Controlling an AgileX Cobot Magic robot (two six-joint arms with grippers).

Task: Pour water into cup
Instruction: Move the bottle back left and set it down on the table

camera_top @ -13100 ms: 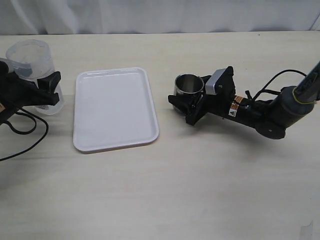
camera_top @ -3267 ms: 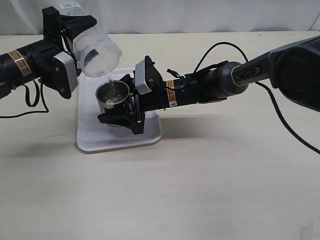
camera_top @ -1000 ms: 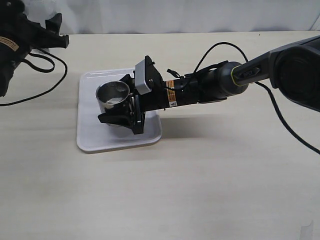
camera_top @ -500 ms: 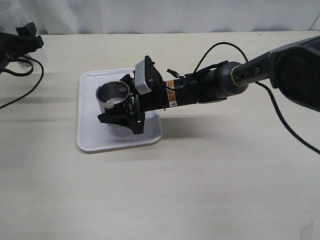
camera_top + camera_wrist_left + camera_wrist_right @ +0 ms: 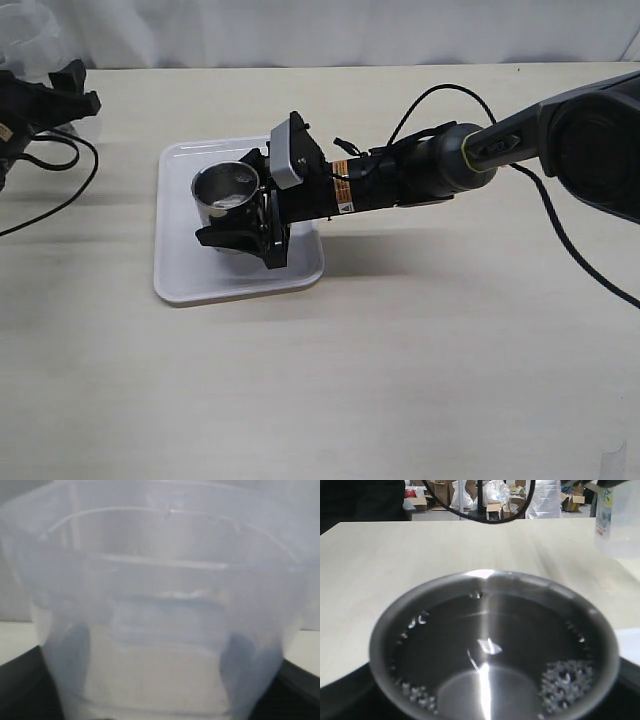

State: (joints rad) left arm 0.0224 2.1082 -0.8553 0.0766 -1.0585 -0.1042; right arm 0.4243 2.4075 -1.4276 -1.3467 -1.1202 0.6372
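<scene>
The right pincer (image 5: 236,204) is closed on the cup (image 5: 218,190), one jaw on each side of its wall. It holds the cup upright over the white tray (image 5: 190,280); whether the cup's base touches the tray I cannot tell. Water (image 5: 487,647) lies in the cup, with small bubbles along the inner wall. Well apart from the cup, the left pincer (image 5: 78,90) grips a clear plastic container (image 5: 160,605), with its dark fingers (image 5: 17,690) on either side.
</scene>
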